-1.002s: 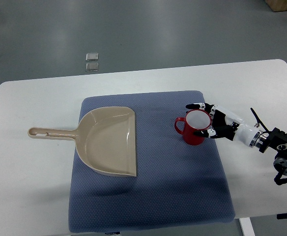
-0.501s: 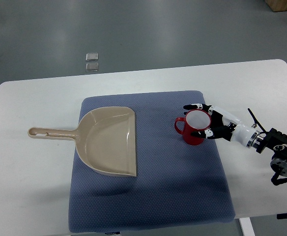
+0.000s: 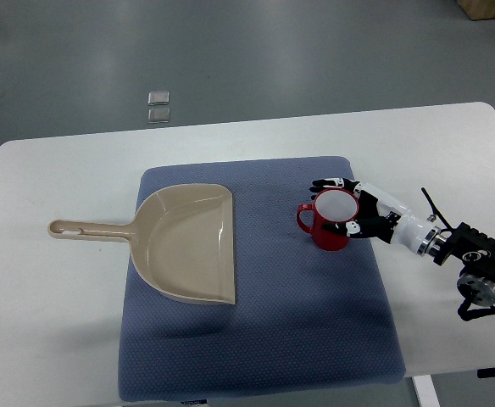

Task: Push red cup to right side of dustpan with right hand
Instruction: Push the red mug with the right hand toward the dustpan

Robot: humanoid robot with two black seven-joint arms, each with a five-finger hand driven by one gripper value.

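A red cup [image 3: 325, 227] with a white inside stands upright on the blue mat [image 3: 256, 331], its handle pointing left. A beige dustpan [image 3: 184, 243] lies on the mat's left part, its handle reaching left onto the table. The cup is to the right of the dustpan, a gap between them. My right hand [image 3: 347, 206] comes in from the right edge and rests against the cup's right side, fingers [image 3: 324, 183] spread around its rim above and below, not closed on it. The left hand is out of view.
The white table [image 3: 52, 178] carries the mat; its right edge is near my right forearm [image 3: 472, 259]. Two small square plates [image 3: 158, 106] lie on the grey floor beyond the table.
My right hand has moved a little left, and the red cup has slid slightly left with it, toward the dustpan.
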